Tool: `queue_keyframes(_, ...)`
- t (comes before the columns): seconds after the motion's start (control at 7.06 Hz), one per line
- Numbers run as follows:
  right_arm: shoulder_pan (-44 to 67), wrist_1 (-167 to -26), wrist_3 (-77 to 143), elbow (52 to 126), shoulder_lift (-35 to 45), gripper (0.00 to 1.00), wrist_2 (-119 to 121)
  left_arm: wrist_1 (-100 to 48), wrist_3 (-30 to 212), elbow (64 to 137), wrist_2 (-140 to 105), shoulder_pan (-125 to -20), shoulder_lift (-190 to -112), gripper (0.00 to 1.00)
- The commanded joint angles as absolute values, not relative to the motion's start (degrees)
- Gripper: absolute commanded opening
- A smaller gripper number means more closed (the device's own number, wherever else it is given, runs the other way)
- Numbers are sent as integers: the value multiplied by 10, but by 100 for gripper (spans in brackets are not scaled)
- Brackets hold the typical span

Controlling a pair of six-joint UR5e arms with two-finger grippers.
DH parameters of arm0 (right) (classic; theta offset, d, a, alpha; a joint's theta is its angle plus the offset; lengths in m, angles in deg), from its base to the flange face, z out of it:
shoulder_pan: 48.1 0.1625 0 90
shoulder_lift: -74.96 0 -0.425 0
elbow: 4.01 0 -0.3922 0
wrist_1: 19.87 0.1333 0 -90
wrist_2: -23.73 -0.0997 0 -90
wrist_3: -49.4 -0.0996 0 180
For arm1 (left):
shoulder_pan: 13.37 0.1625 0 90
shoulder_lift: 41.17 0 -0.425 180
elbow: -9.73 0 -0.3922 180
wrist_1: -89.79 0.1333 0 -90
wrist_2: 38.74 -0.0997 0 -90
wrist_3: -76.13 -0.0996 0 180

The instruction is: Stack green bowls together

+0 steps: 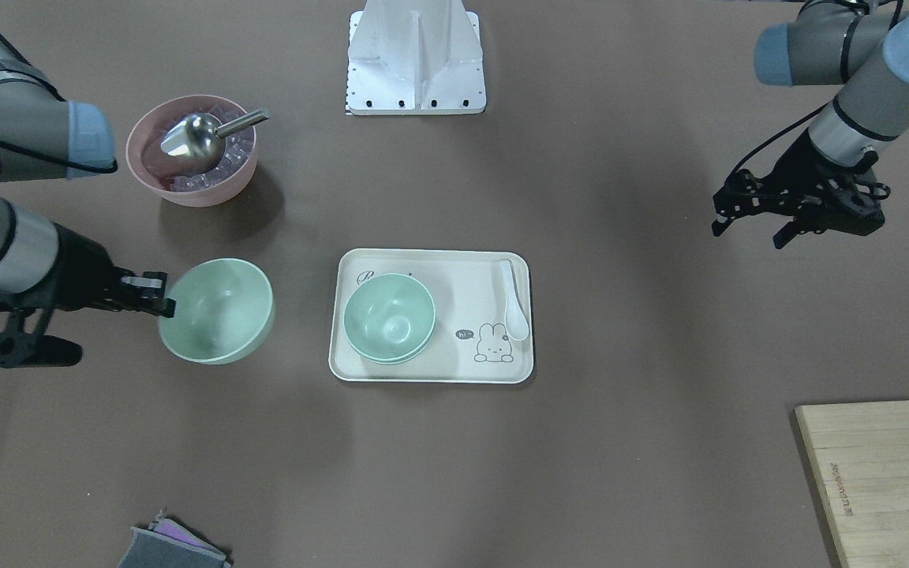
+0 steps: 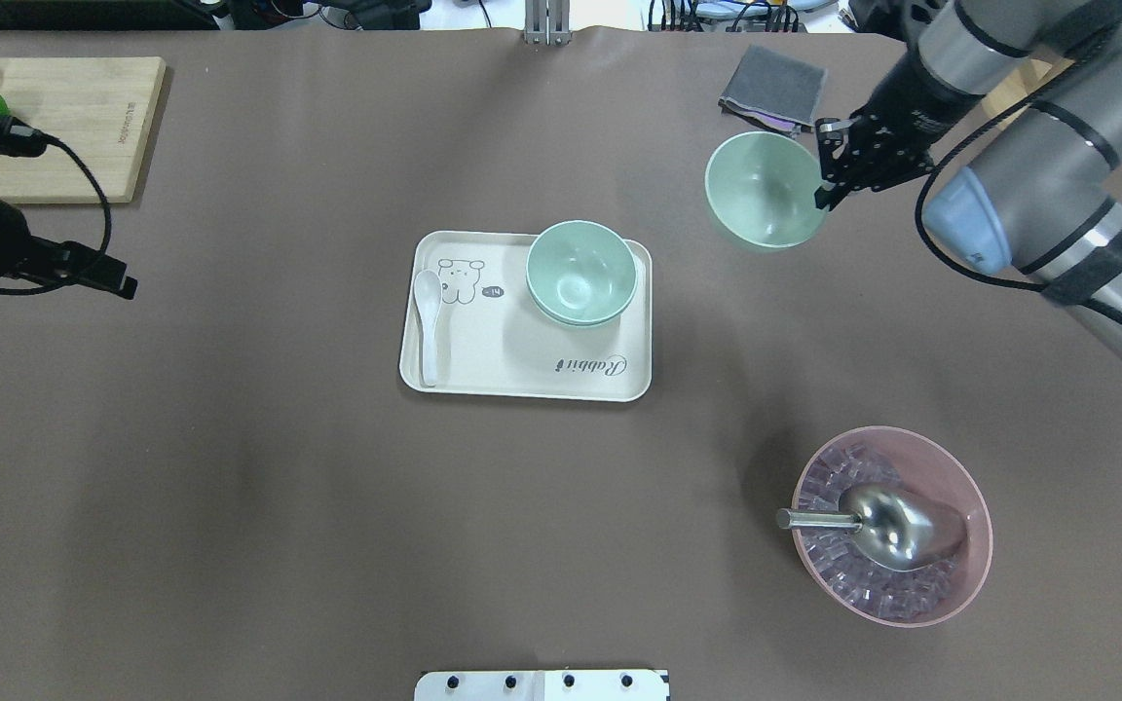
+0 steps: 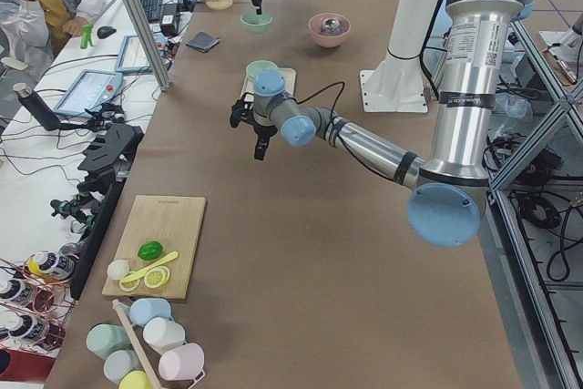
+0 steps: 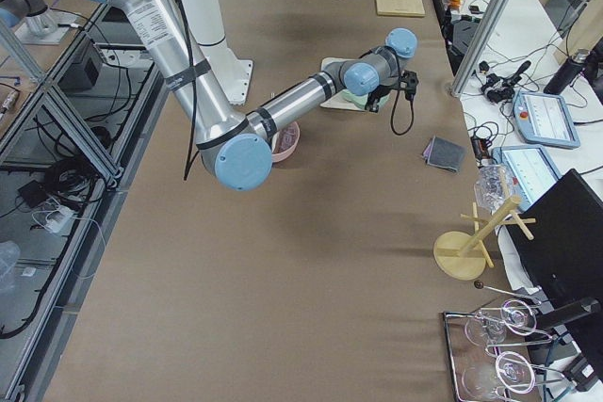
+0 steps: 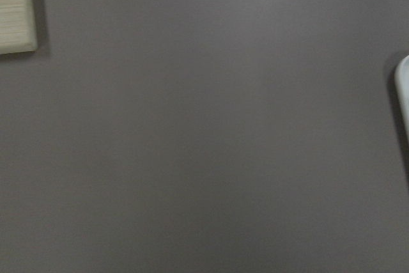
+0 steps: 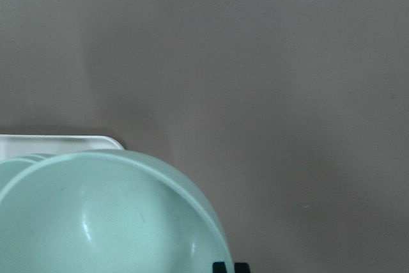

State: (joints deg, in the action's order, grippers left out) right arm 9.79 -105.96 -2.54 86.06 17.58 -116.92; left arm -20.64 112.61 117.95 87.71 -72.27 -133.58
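My right gripper (image 1: 164, 303) is shut on the rim of a pale green bowl (image 1: 216, 310) and holds it tilted, a little above the table. That bowl (image 2: 764, 190) is to the right of the tray in the overhead view and fills the lower left of the right wrist view (image 6: 108, 222). Two more green bowls (image 1: 389, 318) sit nested on the cream tray (image 1: 462, 288); the stack (image 2: 580, 272) is at the tray's far right corner in the overhead view. My left gripper (image 1: 748, 229) is open and empty, hovering far from the tray.
A pink bowl (image 1: 210, 192) with ice cubes and a metal scoop (image 1: 194, 138) stands near the robot's base. A white spoon (image 1: 514, 304) lies on the tray. A wooden cutting board (image 1: 880, 481) and a grey cloth (image 1: 174, 548) lie at the far edge.
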Motion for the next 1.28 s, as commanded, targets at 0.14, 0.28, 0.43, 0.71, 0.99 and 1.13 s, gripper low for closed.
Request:
queue_keyframes(0.14, 18, -898, -203, 783, 241, 0, -1102, -206, 1039, 1166, 876, -751, -1299, 98)
queue_keyframes(0.28, 12, -892, -220, 764, 258, 0, -1100, -206, 1039, 1164, 876, -751, -1299, 98)
queue_keyframes(0.43, 6, -891, -221, 765, 258, 0, -1100, -206, 1039, 1163, 876, -751, -1300, 98)
queue_keyframes(0.71, -5, -890, -242, 765, 263, 0, -1099, -206, 1039, 1161, 876, -752, -1299, 98)
queue_keyframes(0.99, -9, -890, -243, 764, 264, 0, -1098, -206, 1039, 1162, 876, -754, -1300, 98)
queue_keyframes(1.13, -12, -890, -245, 764, 264, 0, -1098, -206, 1039, 1162, 877, -756, -1300, 98)
